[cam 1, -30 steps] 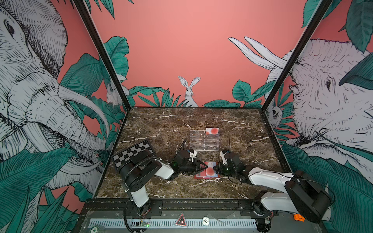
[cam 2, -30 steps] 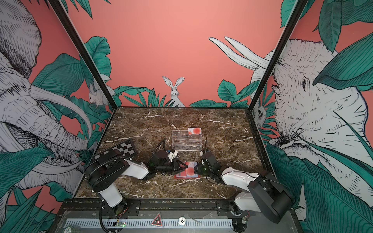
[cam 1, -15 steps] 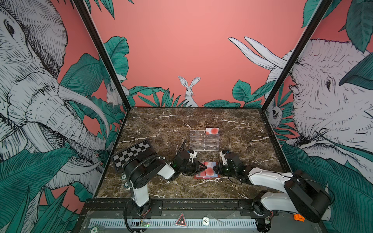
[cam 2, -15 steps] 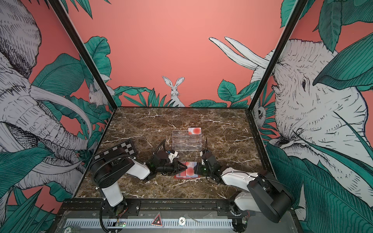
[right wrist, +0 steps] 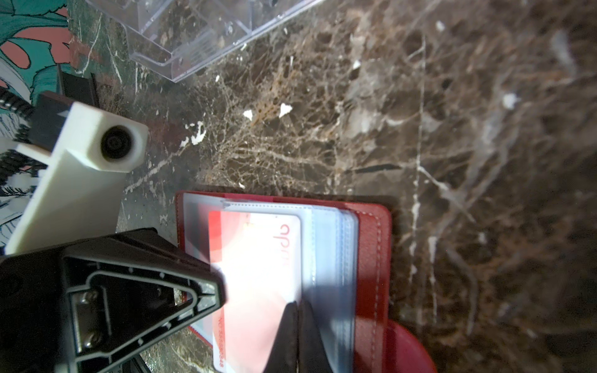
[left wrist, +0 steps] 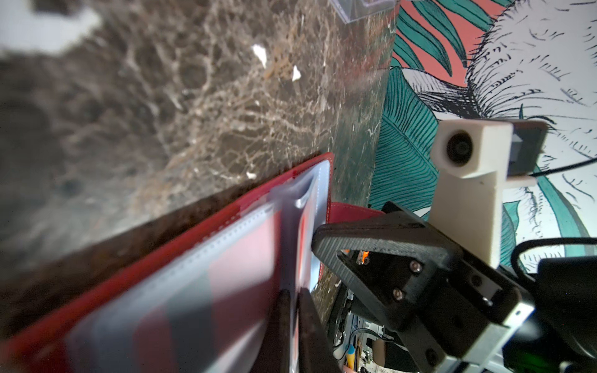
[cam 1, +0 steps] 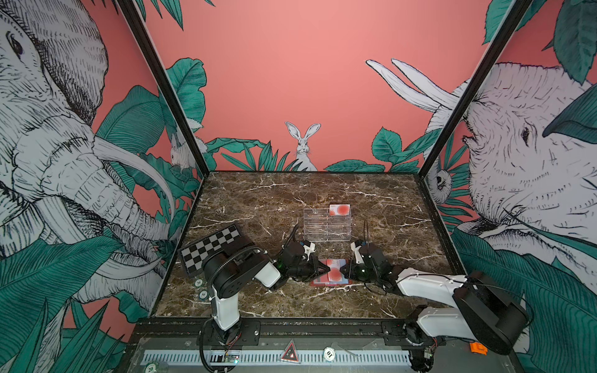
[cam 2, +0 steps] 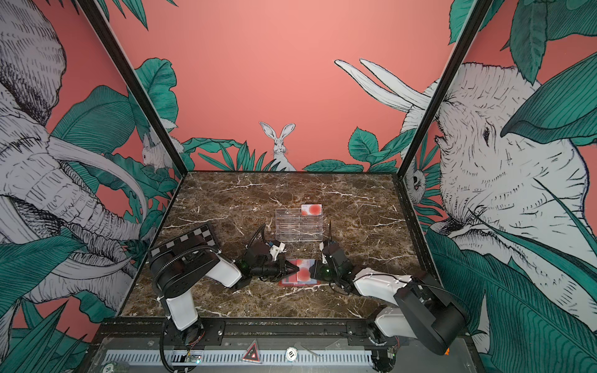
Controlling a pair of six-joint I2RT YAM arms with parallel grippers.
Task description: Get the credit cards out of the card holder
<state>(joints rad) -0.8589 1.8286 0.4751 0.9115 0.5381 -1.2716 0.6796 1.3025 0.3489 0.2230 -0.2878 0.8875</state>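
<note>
over the card holder point(right wrist: 371, 258), left hand point(left wrist: 294, 292) pinches a sleeve point(left wrist: 290, 206).

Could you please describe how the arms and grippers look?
The left arm and right arm have white shells, black joints and black cables. The left gripper and right gripper are black, with triangular fingers and a white camera mount each.

The card holder point(cam 1: 329, 283) lies on the table point(cam 1: 290, 193) near the front middle. The left gripper point(cam 1: 324, 270) meets its left side and the right gripper point(cam 1: 344, 270) its right. Behind it is a tiered stand point(cam 1: 326, 226) with 1 card point(cam 1: 339, 210) in its rear right tier. A board point(cam 1: 210, 245) lies well to the left.
</note>
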